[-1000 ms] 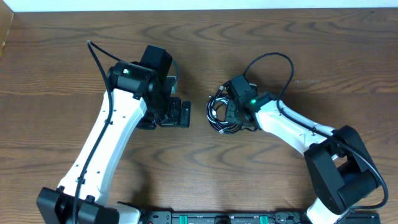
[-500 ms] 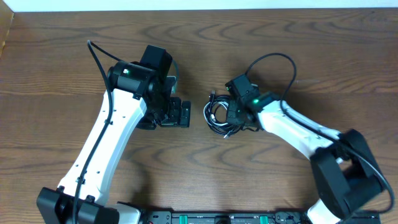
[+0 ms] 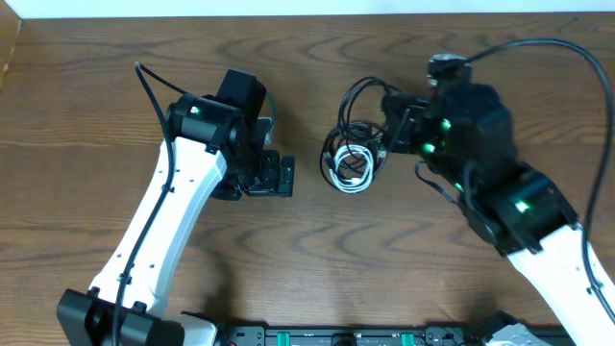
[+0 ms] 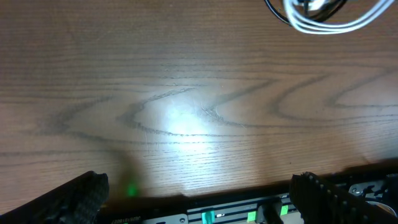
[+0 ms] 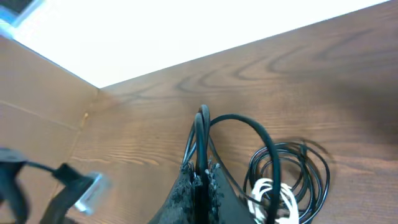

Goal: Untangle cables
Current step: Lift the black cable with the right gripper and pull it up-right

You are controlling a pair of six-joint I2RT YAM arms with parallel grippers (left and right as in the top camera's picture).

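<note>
The cables lie in a tangled heap at mid-table: black coils around a white cord. My right gripper hangs above the heap's right side, shut on a black cable. In the right wrist view that cable runs up from between the shut fingers and arcs over to the black coil and white cord on the table. My left gripper hangs well above the table left of the heap, open and empty. Its wrist view shows the white cord far ahead.
The right arm's own thick black wire loops over the back right of the table. A black rail runs along the front edge. The right wrist view shows a brown board at the table's far left end.
The right gripper has shut on a black cable and risen toward the back, pulling up a loop. The heap has shifted slightly and the white cord now shows. The left arm has not moved.
</note>
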